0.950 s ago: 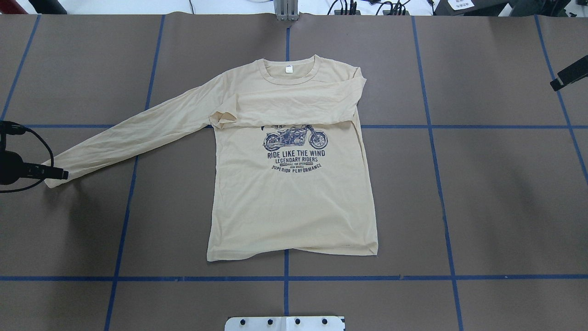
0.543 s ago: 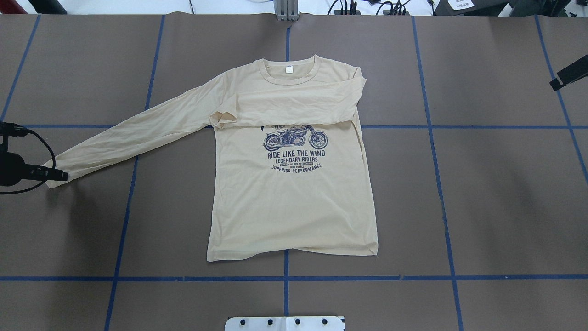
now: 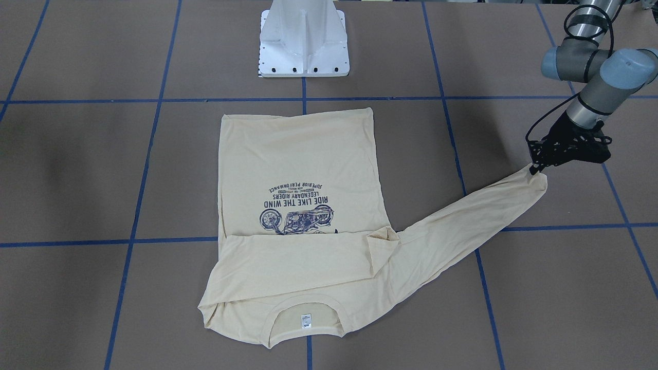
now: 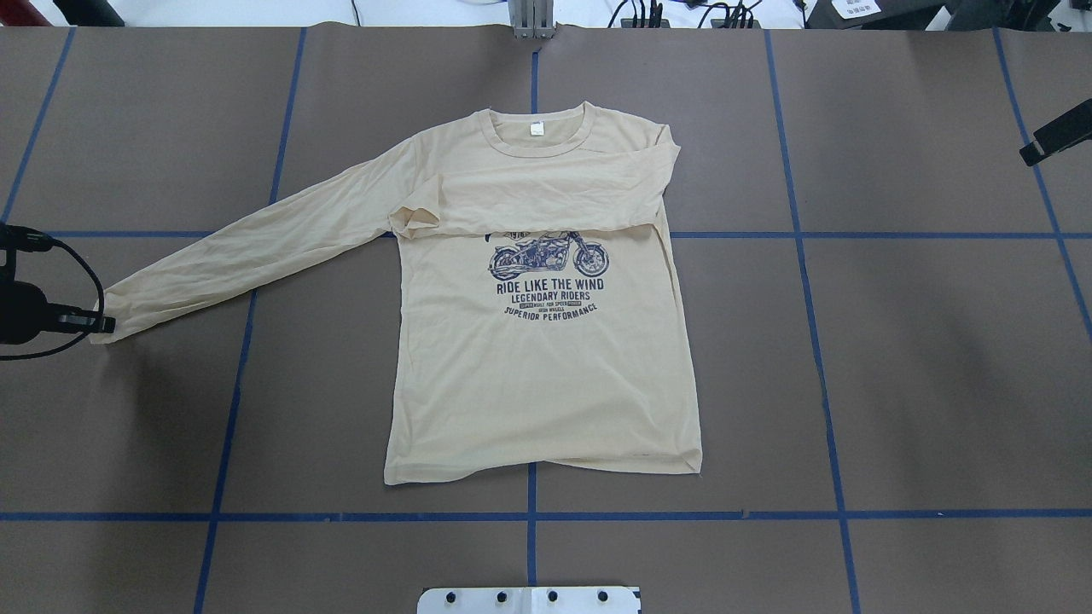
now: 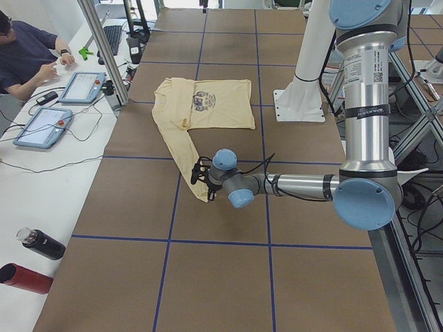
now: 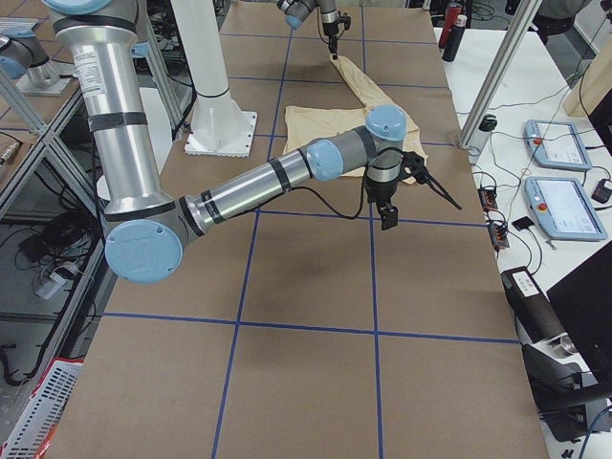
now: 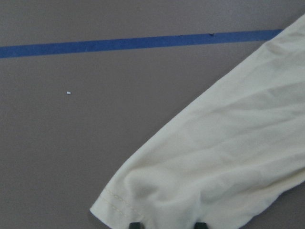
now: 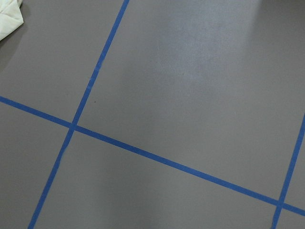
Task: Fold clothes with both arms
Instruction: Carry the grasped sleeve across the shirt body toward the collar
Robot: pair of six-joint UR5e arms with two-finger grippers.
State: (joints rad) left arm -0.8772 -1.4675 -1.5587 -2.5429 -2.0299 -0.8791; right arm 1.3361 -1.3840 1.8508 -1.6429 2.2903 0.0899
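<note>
At the desk's (image 4: 896,384) left edge the left tool (image 4: 111,324) pinches the sleeve cuff (image 4: 104,334), tips closed on the cloth — a shallow bite could slip off the thin cloth mid-fold. The T-shirt (image 4: 546,384) lies flat at centre, other sleeve (image 4: 546,192) folded across. The right tool (image 4: 1056,141) hovers well apart; its opening I cannot tell.

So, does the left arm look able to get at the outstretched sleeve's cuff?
Probably yes: the left gripper is right at the cuff, jaws closed on the cloth's edge, with only bare table around it.
</note>
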